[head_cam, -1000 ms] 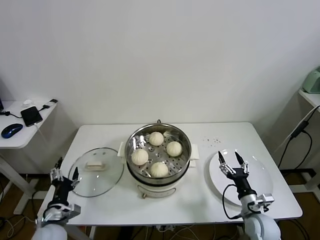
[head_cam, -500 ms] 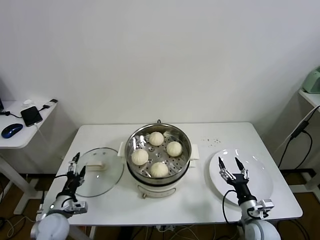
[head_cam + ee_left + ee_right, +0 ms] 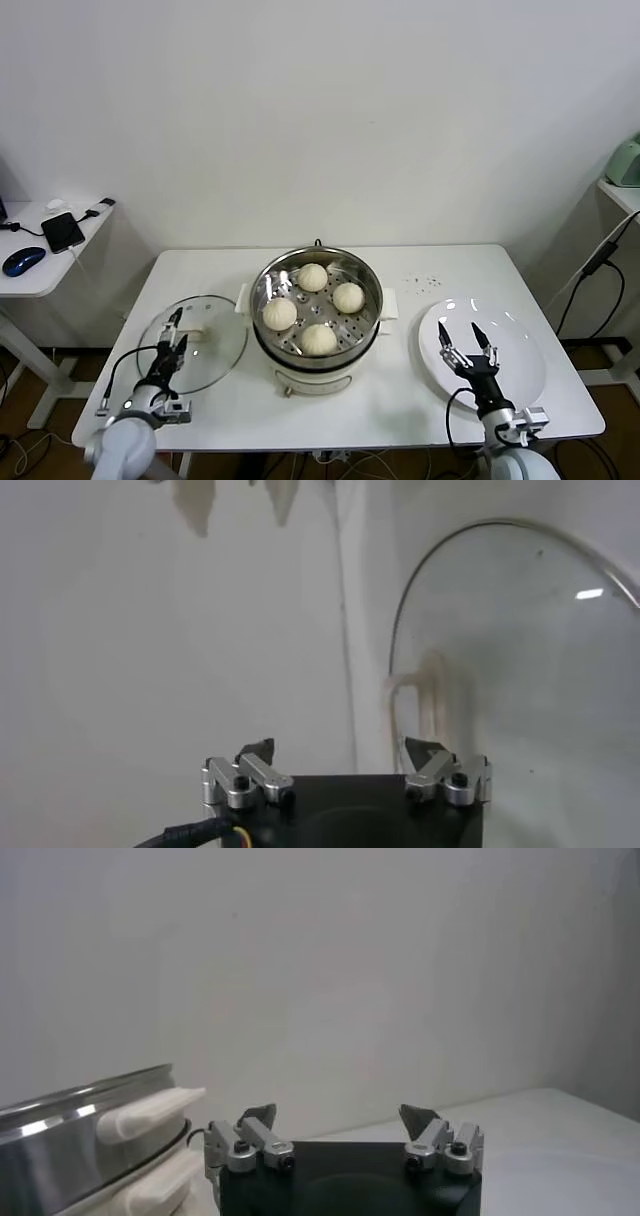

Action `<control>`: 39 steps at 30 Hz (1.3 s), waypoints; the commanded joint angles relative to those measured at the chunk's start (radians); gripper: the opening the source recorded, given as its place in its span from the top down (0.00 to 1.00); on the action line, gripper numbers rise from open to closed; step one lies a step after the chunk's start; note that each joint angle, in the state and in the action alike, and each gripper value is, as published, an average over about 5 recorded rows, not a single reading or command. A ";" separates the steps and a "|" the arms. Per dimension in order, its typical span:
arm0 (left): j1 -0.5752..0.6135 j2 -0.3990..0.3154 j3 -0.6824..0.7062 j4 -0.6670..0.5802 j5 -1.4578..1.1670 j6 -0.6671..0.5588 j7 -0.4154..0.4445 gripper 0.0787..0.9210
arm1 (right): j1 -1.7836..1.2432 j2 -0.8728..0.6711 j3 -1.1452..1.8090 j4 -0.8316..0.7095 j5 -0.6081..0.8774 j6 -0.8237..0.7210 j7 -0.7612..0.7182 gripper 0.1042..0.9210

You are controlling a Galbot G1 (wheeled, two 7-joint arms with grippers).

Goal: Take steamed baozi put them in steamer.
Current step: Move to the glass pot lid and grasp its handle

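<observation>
Steamer [image 3: 316, 315]: one round pot of shiny stainless steel at the centre of the bench [image 3: 400, 410], with a perforated inner tray, a white base and white side handles; its steel rim and a white handle also show in the right wrist view [image 3: 80, 1123]
Steamed baozi [image 3: 313, 277]: four pleated, cream-white domed buns, all lying on the steamer's tray at about 12, 3, 6 and 9 o'clock of it, each apart from its neighbours
Glass lid [image 3: 215, 350]: one flat round clear disc with a metal rim and a cream handle, lying on the bench at 9 o'clock of the steamer
Plate [image 3: 520, 345]: one large white round plate, glossy and bare, at 3 o'clock of the steamer
Bench: one white, smooth rectangular top
Left gripper [image 3: 174, 332]: black with metal-jointed fingers standing apart, holding nothing, over the lid, at 8 o'clock of the steamer
Right gripper [image 3: 464, 335]: fingers spread apart, holding nothing, above the plate's inner part, at 4 o'clock of the steamer
Side table [image 3: 40, 270]: one, white, at 10 o'clock, with a phone [image 3: 63, 231] and a blue mouse [image 3: 22, 260]
</observation>
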 commanded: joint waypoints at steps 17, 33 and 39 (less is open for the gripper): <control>-0.118 -0.011 0.021 0.149 0.038 0.044 -0.015 0.12 | -0.005 0.008 -0.003 -0.008 -0.003 0.007 0.001 0.12; -0.163 -0.028 0.024 0.193 0.035 0.101 -0.047 0.12 | -0.008 0.009 -0.009 -0.016 -0.004 0.013 0.001 0.12; -0.182 -0.038 0.025 0.228 0.021 0.105 -0.076 0.12 | -0.009 0.011 -0.013 -0.017 -0.004 0.014 0.001 0.12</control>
